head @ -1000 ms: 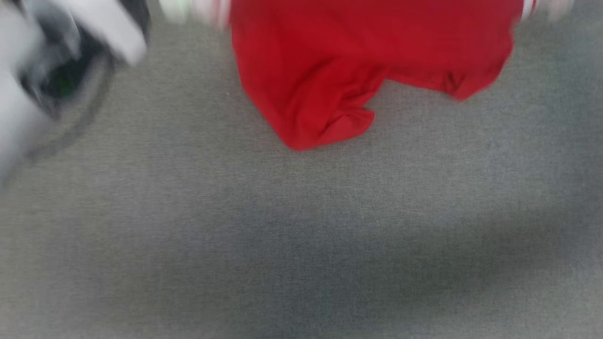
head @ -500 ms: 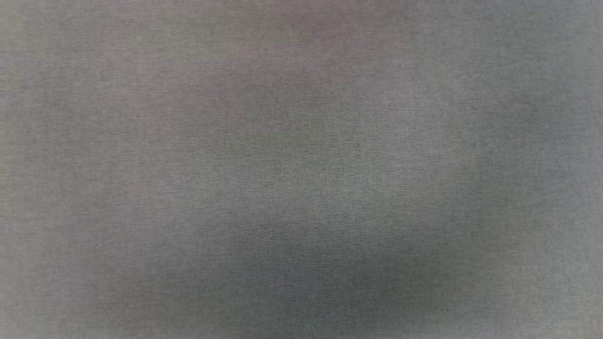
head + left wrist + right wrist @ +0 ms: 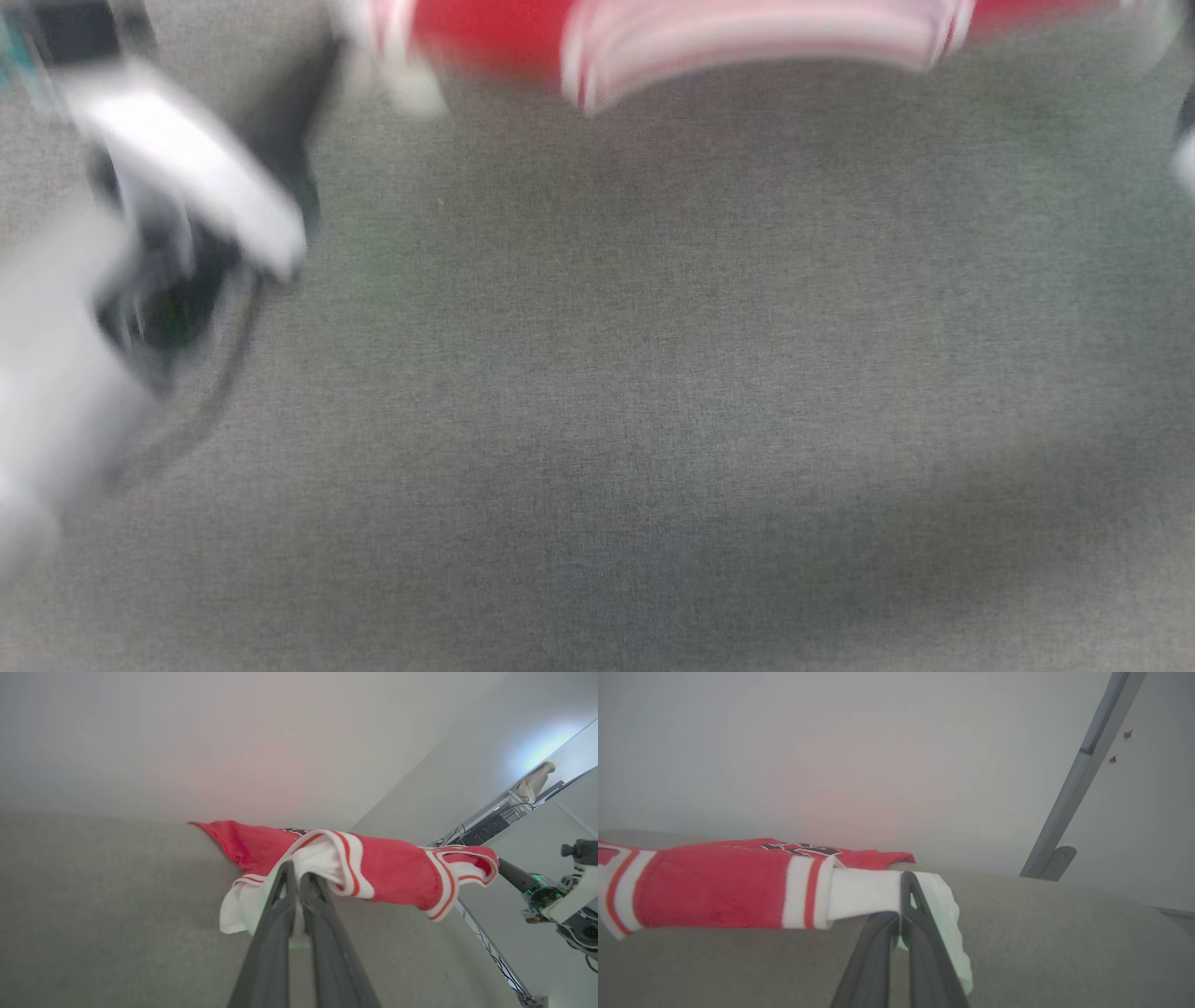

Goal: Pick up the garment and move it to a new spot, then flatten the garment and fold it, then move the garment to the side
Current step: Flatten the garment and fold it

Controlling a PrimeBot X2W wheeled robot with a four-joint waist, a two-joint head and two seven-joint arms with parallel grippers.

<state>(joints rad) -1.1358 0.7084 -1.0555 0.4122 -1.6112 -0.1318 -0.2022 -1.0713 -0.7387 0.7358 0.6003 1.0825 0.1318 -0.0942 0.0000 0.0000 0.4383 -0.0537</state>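
While your left tool (image 3: 295, 882) and right tool (image 3: 906, 896) are each pinching a white sleeve (image 3: 864, 891), the garment (image 3: 392, 877) spans the gap between them, its long axis running tool to tool and its body trailing beyond onto the grey worktop (image 3: 93, 905), so lower both evenly.

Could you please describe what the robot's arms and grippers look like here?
The left gripper and right gripper each have two long, dark grey, tapering fingers with a narrow slot near the tip. In the blurred head view, the left arm has white casing over black joints, a small green light and a thin dark cable.
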